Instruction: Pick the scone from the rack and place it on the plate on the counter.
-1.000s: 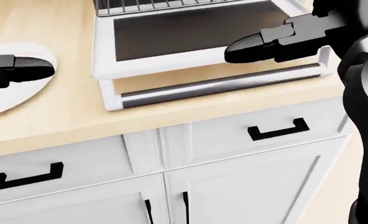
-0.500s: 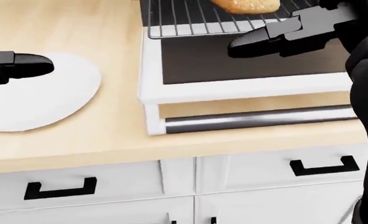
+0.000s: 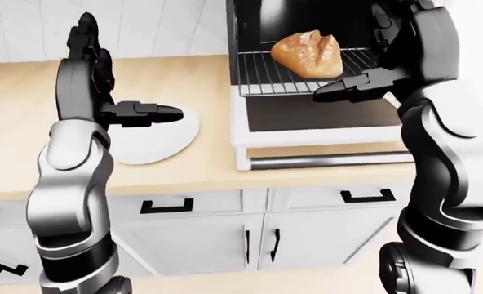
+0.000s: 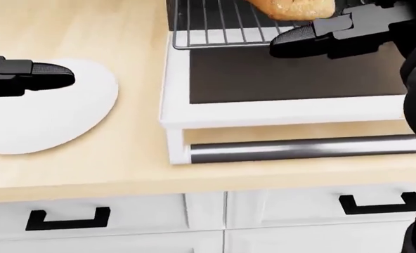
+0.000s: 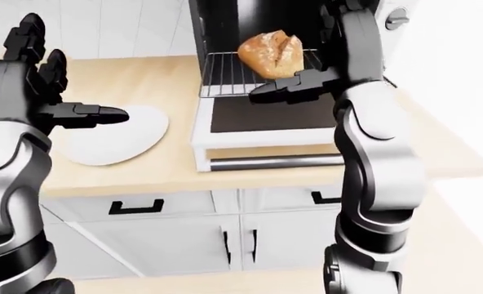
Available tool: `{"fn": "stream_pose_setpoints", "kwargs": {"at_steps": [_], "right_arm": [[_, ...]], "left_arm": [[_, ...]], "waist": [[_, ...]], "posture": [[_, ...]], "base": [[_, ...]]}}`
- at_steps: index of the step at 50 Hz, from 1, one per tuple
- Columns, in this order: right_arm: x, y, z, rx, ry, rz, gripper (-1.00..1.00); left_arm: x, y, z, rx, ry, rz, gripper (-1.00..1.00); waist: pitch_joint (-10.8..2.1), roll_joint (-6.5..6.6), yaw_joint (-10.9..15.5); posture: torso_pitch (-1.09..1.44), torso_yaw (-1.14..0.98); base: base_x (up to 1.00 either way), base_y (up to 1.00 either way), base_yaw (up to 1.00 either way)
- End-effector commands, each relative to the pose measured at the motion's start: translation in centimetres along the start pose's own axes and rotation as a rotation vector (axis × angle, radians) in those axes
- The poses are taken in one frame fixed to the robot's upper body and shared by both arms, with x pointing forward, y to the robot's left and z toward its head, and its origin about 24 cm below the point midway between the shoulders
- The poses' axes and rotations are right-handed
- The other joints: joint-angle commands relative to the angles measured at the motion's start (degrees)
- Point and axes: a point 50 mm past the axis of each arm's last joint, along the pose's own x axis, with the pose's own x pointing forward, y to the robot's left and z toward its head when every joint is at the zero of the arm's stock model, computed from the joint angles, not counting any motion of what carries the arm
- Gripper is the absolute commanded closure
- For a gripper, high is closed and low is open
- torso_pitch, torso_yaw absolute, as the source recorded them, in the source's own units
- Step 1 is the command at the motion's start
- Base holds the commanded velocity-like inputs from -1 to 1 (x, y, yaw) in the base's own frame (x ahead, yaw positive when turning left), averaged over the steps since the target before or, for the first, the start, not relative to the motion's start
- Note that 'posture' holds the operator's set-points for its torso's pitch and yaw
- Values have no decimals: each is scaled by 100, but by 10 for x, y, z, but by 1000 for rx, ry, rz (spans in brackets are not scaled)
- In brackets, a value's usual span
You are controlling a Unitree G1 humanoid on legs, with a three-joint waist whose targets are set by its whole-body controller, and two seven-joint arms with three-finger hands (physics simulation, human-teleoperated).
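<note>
A golden scone (image 3: 308, 54) lies on the wire rack (image 3: 262, 78), which is pulled out of a white toaster oven on the counter. My right hand (image 3: 352, 58) is open just right of the scone. Its thumb (image 4: 296, 38) points left along the rack's near edge, and its fingers stand upright, not touching the scone. A white plate (image 3: 164, 144) lies on the wooden counter, left of the oven. My left hand (image 3: 119, 82) hangs open above the plate, thumb (image 4: 42, 71) pointing right and fingers up. In the head view only the scone's lower edge (image 4: 296, 7) shows at the top.
The oven's door (image 4: 278, 113) lies folded down flat, its steel handle bar (image 4: 299, 150) near the counter's edge (image 4: 88, 182). Below are white drawers with black handles (image 4: 67, 219) and cabinet doors (image 3: 225, 245). The counter ends at the right (image 5: 462, 162).
The head camera has moved: the oven, rack and plate slid down and right in the head view, bringing the scone's edge into sight. Both hands keep the same open pose.
</note>
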Motion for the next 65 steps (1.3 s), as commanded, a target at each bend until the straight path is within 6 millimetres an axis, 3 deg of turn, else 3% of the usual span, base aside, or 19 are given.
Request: {"fn": "stream_pose_setpoints", "kwargs": {"at_steps": [1,3,5,7,8,9,11,13,15,18,23,26,28,29,32,37,49,59,65], "right_arm": [[-2,-2,19,-11,-101,-9,-100],[-2,-2,19,-10,-102,-10,-100],[-3,-2,20,-9,-103,-7,-100],[-4,-3,20,-5,-105,-8,-100],[-4,-4,20,-4,-106,-9,-100],[-5,-4,20,-5,-105,-9,-100],[-5,-4,19,-1,-106,-9,-100],[-4,-6,18,15,-111,-23,-100],[-5,-6,19,12,-110,-21,-100],[-6,-5,18,9,-106,-17,-100],[-3,-5,20,0,-99,-19,-100],[-1,-4,22,5,-98,-16,-100],[-1,-4,22,6,-100,-18,-100],[0,-5,24,6,-104,-19,-100],[2,-7,30,3,-105,-31,-100],[8,-14,40,-37,-66,-72,-100],[44,-29,51,-179,93,-209,-100],[84,-19,52,-235,205,-288,-100],[94,-13,51,-294,270,-263,-100]], "left_arm": [[-1,5,19,11,-99,26,-100],[-1,6,20,11,-101,26,-100],[-1,5,21,14,-102,24,-100],[-1,5,21,15,-102,25,-100],[-1,5,22,16,-102,25,-100],[-1,5,22,17,-103,24,-100],[-1,4,22,19,-103,22,-100],[-1,4,22,19,-102,21,-100],[-1,4,22,20,-102,22,-100],[-1,3,21,21,-101,19,-100],[0,3,21,19,-101,21,-100],[1,3,20,16,-101,19,-100],[1,3,20,14,-101,19,-100],[1,3,20,14,-102,19,-100],[1,3,21,13,-105,18,-100],[0,5,19,11,-103,23,-100],[1,5,18,8,-103,21,-100],[3,3,13,-5,-102,20,-100],[3,2,14,-5,-101,17,-100]], "waist": [[-119,-118,22],[-154,-130,22],[-129,-55,20],[-81,166,-15],[-112,367,-24],[-136,355,-26],[-46,315,-19],[29,131,12],[-28,167,-12],[1,137,-22],[38,-4,45],[19,-173,114],[-20,-390,174],[25,-213,162],[-73,-185,157],[-81,-107,125],[-80,-80,64],[-70,-32,45],[-69,-4,48]], "posture": [[0,0],[0,0],[0,0],[0,0],[0,0],[0,0],[0,0],[0,0],[0,0],[0,0],[0,0],[0,0],[0,0],[0,0],[0,0],[0,0],[0,0],[0,0],[0,0]], "base": [[7,26,0],[8,26,0],[9,27,0],[9,25,0],[9,27,0],[9,26,0],[9,25,0],[4,13,0],[0,0,0],[0,0,0],[0,0,0],[0,0,0],[0,0,0],[0,0,0],[0,0,0],[0,0,0],[0,0,0],[0,0,0],[0,0,0]]}}
